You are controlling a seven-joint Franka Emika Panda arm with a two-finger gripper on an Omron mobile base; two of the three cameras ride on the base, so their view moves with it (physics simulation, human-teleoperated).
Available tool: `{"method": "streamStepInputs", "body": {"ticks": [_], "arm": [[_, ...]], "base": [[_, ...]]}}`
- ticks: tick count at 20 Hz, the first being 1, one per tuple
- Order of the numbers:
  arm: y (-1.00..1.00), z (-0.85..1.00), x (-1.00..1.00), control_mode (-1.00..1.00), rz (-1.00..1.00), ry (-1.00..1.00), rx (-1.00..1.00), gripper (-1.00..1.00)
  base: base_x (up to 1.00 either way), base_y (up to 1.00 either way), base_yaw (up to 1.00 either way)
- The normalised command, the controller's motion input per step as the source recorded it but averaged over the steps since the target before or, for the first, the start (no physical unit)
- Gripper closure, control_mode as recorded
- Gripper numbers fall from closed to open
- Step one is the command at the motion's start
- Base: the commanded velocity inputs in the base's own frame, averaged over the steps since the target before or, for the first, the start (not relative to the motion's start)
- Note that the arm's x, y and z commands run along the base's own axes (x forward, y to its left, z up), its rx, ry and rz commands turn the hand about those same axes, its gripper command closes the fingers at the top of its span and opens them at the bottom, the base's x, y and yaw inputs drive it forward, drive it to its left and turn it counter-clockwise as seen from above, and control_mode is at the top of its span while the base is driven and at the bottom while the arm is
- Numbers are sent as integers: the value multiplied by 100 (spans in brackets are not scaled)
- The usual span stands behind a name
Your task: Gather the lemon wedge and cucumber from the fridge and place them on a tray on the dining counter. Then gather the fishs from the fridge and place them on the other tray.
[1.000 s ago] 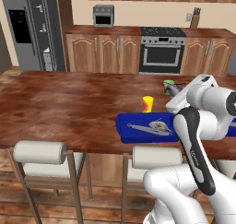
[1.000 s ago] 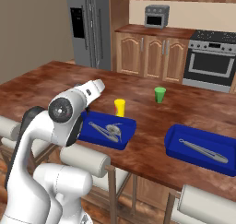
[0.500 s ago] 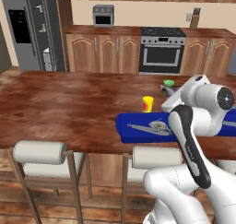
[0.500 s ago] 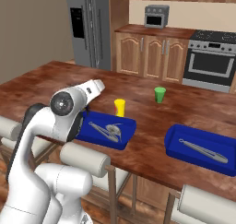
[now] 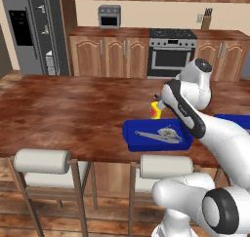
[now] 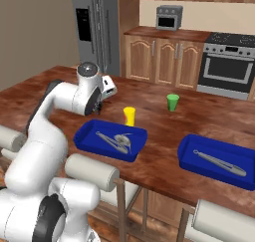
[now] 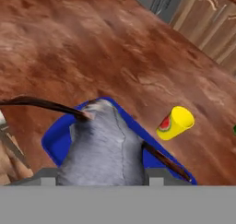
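Hanging between the fingers of the gripper [image 7: 103, 176] is a grey fish [image 7: 103, 144], clasped at its flanks, with one grey fingertip [image 7: 46, 174] against each side of the body. In the hand view the body is broadest at the bottom, nearest the camera, and tapers toward the upper left, so its long axis runs away from the hand and down toward the counter [image 6: 164, 131]. Which end is the head cannot be told. Two thin dark strands leave the body, one reaching left past the tray's edge and one slanting to the lower right.

Directly beneath the held fish lies the blue tray [image 7: 57, 140], on the near part of the wooden dining counter. From the right base view the gripper [image 6: 99, 105] stands above the tray's [image 6: 87, 135] back left corner. From the left base view the gripper [image 5: 158, 100] sits above the tray's [image 5: 131, 136] far edge.

A slim grey item [image 6: 118, 140] already lies inside this tray, stretched along the tray's length. A yellow cup [image 7: 175, 123] stands just beyond the tray, and a green cup [image 6: 172, 102] farther back. The other tray [image 6: 191, 154], well apart to the right, holds a slim grey item [image 6: 219, 162] laid lengthwise.
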Motion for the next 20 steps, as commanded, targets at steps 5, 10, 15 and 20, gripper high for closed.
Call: {"method": "streamStepInputs", "body": {"ticks": [5, 10, 15, 20], "arm": [[0, -64, 33, -100, 5, 19, 0, 100], [1, -74, 20, -100, 2, 11, 0, 100], [13, -42, 4, -100, -1, 1, 0, 100], [31, -21, 0, -100, -2, 2, 0, 100]], "base": [[0, 0, 0], [0, 0, 0], [0, 0, 0], [0, 0, 0]]}}
